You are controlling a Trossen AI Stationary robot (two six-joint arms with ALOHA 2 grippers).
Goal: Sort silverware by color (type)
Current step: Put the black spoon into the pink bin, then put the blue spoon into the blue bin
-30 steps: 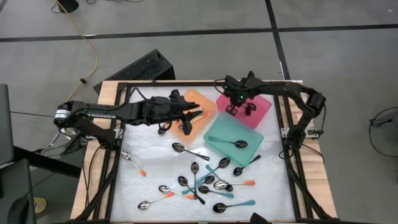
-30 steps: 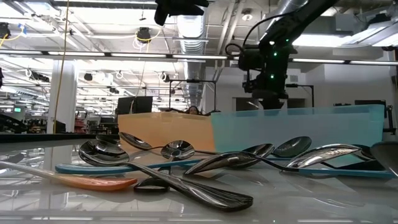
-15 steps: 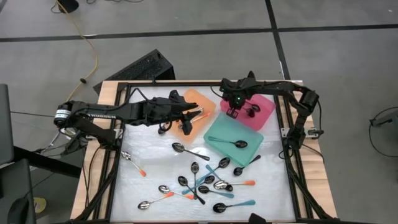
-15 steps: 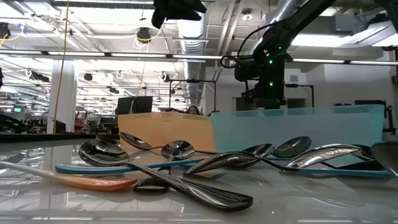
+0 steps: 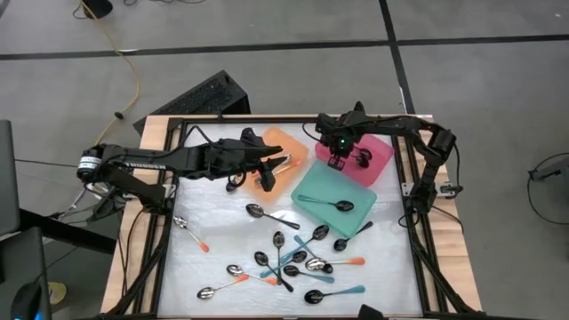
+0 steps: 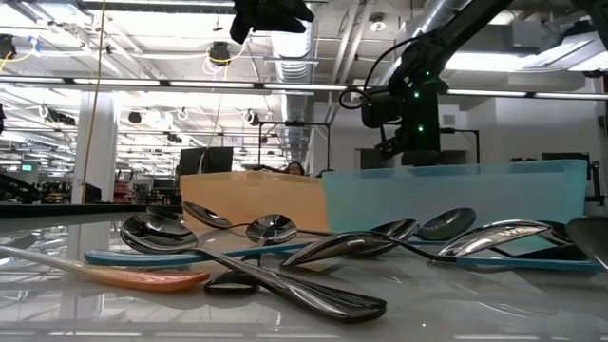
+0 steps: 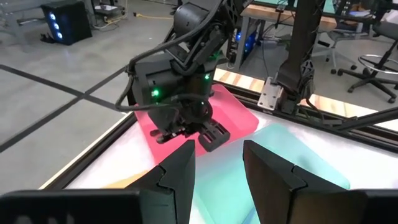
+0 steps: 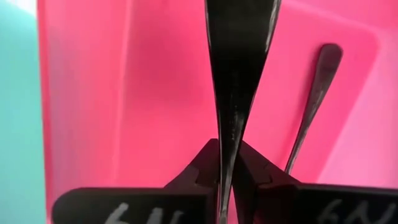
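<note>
Left tool is hovering over the orange tray, its fingers standing apart with nothing between them. On the desk in front, loose spoons are lying scattered; one is lying in the teal tray. Right tool is pinching a black spoon over the pink tray, beside another black spoon there.

Even overhead brightness; ceiling-light glare on spoons, blurred close up.
</note>
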